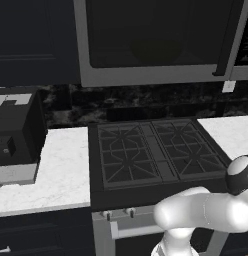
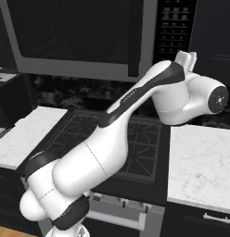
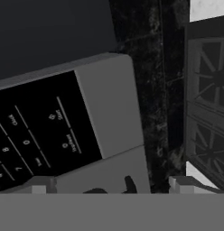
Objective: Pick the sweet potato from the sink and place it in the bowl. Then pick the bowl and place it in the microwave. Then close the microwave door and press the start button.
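The microwave (image 1: 156, 75) hangs above the stove. Its microwave door (image 1: 151, 35), with the big dark glass window, lies flush with the frame and looks shut. The dark control strip (image 2: 175, 28) runs down the microwave's right side. My arm reaches up to it, with the wrist (image 2: 186, 60) just below the strip's lower end. In the hand view the strip (image 3: 37, 131) and its small white button labels are close ahead and rolled sideways, beside the grey frame (image 3: 114, 103). My gripper (image 3: 111, 185) is open, with nothing between its fingertips (image 3: 41, 185). The sweet potato and the sink are out of view; the bowl shows faintly through the microwave's window.
A black gas stove (image 1: 156, 150) sits under the microwave, between white marble counters (image 1: 61, 170) (image 2: 200, 157). A dark boxy appliance (image 1: 16, 130) stands on the left counter. Behind the stove is a dark backsplash (image 1: 146, 102).
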Robot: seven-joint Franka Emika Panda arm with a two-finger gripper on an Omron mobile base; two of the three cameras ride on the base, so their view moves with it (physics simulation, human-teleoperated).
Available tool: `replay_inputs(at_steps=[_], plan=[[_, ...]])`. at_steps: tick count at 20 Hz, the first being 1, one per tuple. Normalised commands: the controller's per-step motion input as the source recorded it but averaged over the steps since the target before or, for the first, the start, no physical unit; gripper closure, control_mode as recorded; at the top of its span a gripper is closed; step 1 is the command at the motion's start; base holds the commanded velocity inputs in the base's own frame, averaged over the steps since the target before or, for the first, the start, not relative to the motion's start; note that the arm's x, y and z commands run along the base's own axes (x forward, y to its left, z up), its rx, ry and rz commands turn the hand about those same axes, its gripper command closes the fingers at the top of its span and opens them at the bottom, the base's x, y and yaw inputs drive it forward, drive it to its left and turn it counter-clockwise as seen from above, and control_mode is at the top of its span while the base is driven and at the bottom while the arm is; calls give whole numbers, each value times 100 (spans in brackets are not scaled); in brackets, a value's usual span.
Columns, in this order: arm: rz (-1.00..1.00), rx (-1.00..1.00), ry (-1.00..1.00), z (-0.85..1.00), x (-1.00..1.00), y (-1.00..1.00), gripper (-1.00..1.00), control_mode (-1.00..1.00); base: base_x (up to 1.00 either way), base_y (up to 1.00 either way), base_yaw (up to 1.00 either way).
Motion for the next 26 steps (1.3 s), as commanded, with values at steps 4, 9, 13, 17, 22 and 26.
replay_inputs(at_steps=[4, 9, 13, 17, 22, 26], plan=[[0, 0, 0, 0, 8, 34, -100, -100, 0, 0, 0], [0, 0, 0, 0, 16, 17, -100, -100, 0, 0, 0], [0, 3, 0, 0, 35, -11, -100, -100, 0, 0, 0], [0, 4, 0, 0, 34, -19, -100, -100, 0, 0, 0], [0, 5, 0, 0, 21, -28, -100, -100, 0, 0, 0], [0, 4, 0, 0, 11, -32, -100, -100, 0, 0, 0]])
